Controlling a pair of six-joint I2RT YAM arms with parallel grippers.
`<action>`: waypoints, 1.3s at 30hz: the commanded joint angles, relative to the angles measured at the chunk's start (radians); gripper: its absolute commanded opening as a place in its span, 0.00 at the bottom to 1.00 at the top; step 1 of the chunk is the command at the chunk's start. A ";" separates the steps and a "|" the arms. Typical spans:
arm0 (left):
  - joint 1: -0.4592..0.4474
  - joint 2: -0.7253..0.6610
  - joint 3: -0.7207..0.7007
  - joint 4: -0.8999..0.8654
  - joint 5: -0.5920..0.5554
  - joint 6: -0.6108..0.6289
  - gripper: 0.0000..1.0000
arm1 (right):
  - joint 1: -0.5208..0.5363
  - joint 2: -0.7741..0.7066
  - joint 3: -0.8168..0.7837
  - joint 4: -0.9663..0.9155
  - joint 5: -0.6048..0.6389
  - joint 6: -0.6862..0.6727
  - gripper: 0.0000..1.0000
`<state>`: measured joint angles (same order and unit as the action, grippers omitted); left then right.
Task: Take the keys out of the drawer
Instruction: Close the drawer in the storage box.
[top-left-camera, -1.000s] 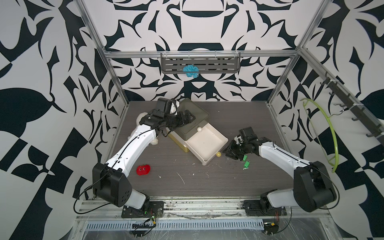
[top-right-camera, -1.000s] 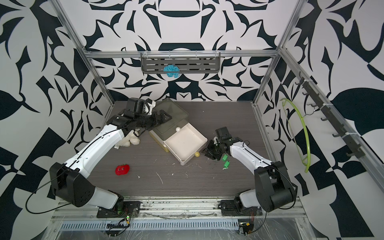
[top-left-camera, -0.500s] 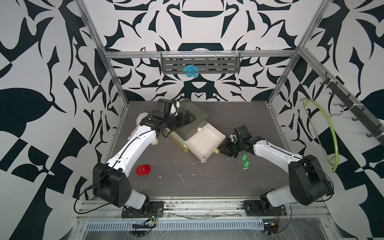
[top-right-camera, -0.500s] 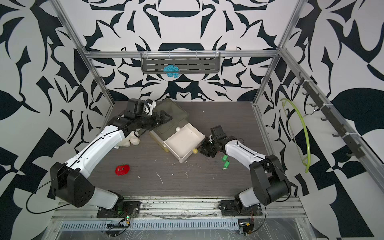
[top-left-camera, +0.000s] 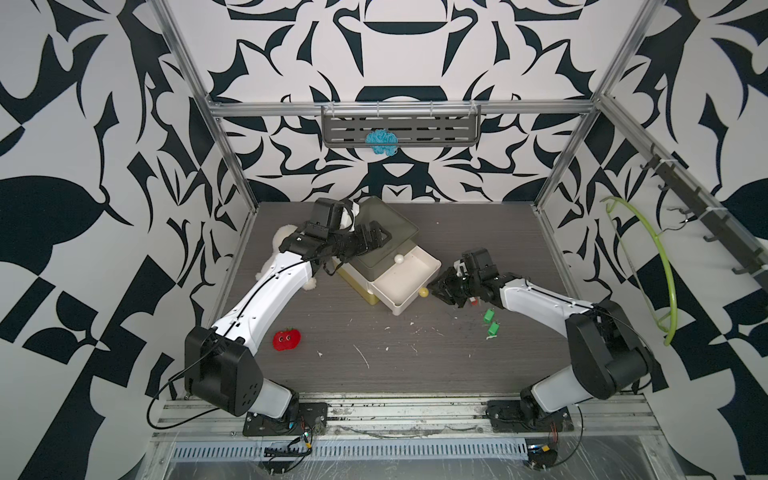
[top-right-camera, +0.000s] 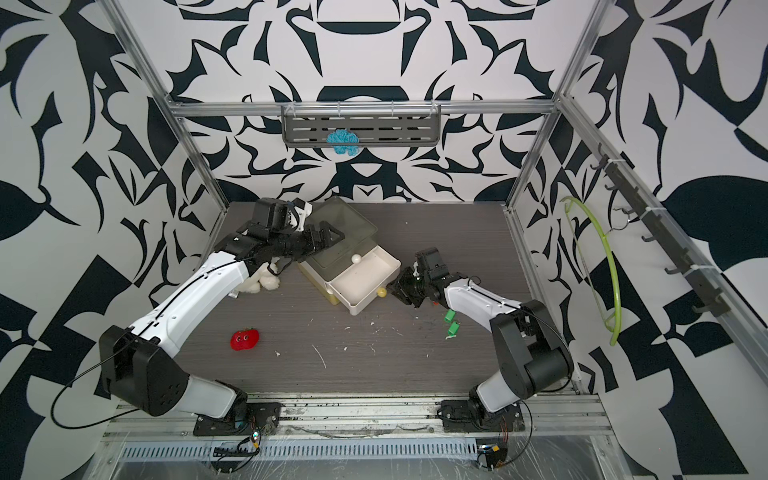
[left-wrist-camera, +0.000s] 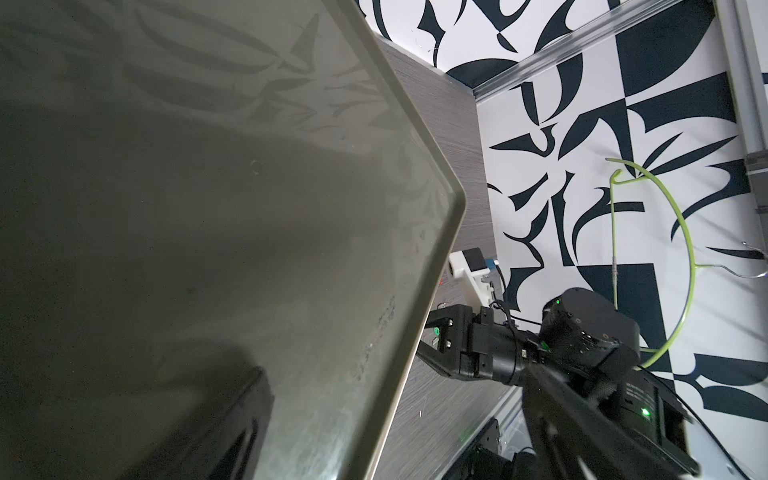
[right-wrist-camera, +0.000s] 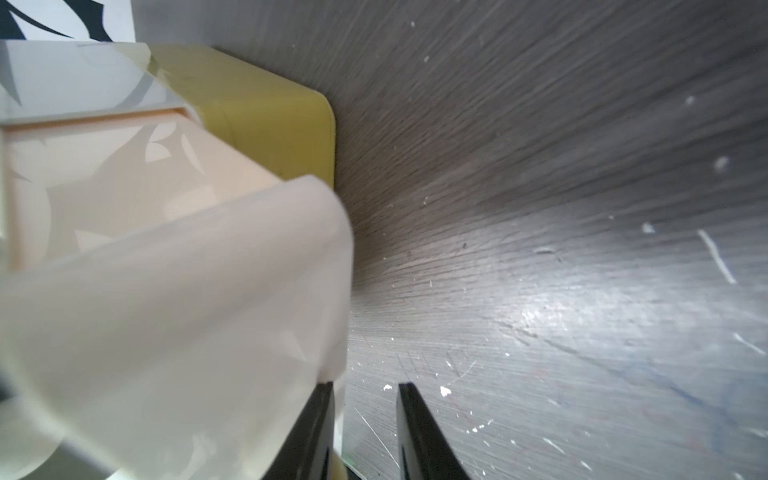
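**Keys out on the counter, drawer open and bare**

The white drawer (top-left-camera: 401, 278) stands pulled out of the front of the drawer unit (top-left-camera: 386, 220). In both top views its floor looks bare. The keys (top-left-camera: 488, 316) lie on the counter (top-left-camera: 415, 365), off the front right of the drawer unit and close to the right arm (top-left-camera: 540, 297), clear of the drawer. I count two green tags, the second (top-left-camera: 493, 329) just beside the first. A red fleck (top-left-camera: 473, 302) under the right wrist may be a third tag, but it is too small to tell. Rings and metal blades cannot be made out.

The left jaws are spread wide and lie flat on the drawer unit's smoked-grey top, holding nothing. My reading is that they press down so the light unit does not slide while its drawer is worked.

The right jaws sit low at the drawer's front corner, closed on its round yellow knob (top-left-camera: 423, 292). In the right wrist view the fingertips (right-wrist-camera: 409, 403) stand a narrow gap apart with counter and a bit of the knob showing between them, so they grip it. That placing suggests the drawer front is their concern now, and the removal looks done.

The counts:
- one drawer unit with two knobs, the second knob (top-left-camera: 399, 259) at the grey top's edge
- one yellow bottom tier (right-wrist-camera: 266, 124)
- one red plush strawberry (top-left-camera: 286, 338), front left of the unit
- one white plush toy (top-left-camera: 284, 237) at its left side
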<state>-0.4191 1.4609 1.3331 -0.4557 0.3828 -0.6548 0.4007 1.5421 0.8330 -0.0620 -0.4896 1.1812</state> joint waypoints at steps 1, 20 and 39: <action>0.003 -0.023 -0.024 -0.036 0.005 0.012 0.99 | 0.009 0.009 0.034 0.087 -0.002 0.025 0.32; 0.004 -0.126 -0.036 -0.080 -0.023 0.065 0.99 | 0.033 0.132 0.133 0.155 0.000 0.075 0.32; 0.008 -0.419 -0.258 -0.118 -0.116 0.090 0.99 | 0.075 0.290 0.289 0.180 -0.013 0.100 0.32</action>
<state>-0.4160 1.0721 1.1088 -0.5507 0.2878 -0.5781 0.4671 1.8343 1.0698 0.0731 -0.4919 1.2728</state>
